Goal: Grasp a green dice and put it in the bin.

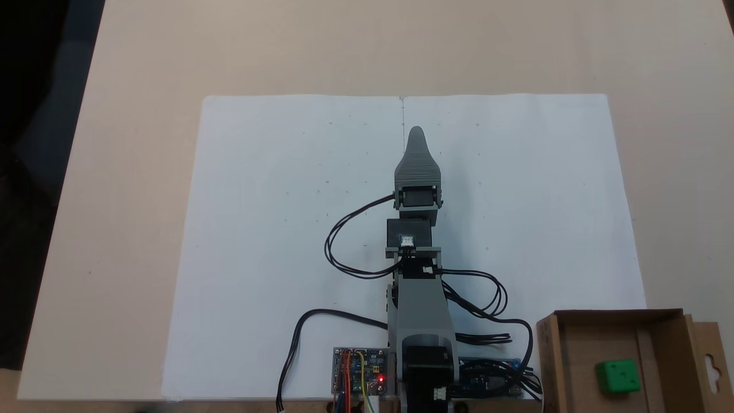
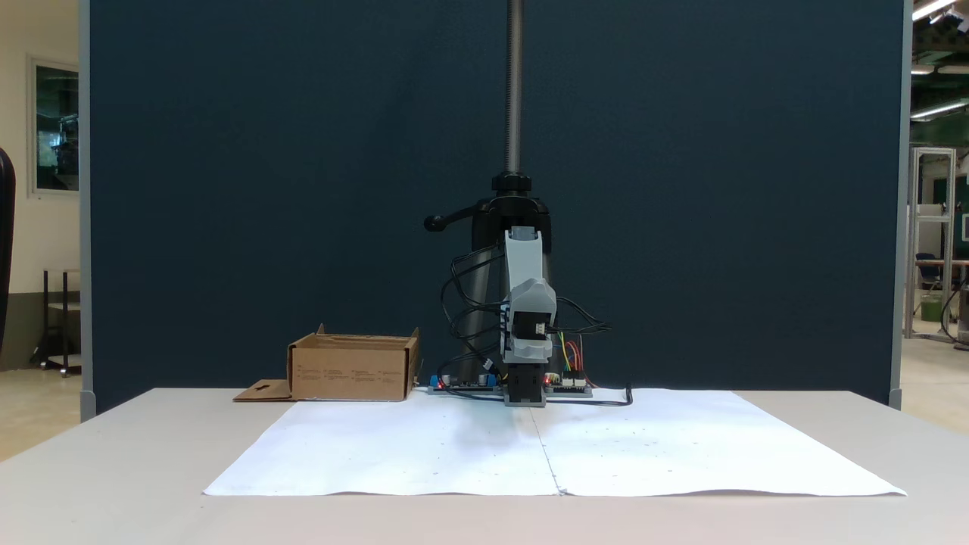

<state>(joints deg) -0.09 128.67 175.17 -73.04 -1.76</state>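
Top-down fixed view, pincer [image 1: 417, 135]: one grey tip shows above the white paper [image 1: 275, 229], touching nothing; jaw gap cannot be told.
Top-down fixed view, green dice [image 1: 618, 376]: lies inside the bin [image 1: 579, 367], well apart from pincer.
Front fixed view, bin [image 2: 352, 369]: on counter [image 2: 113, 469], left of the arm [image 2: 527, 318]; arm folded.
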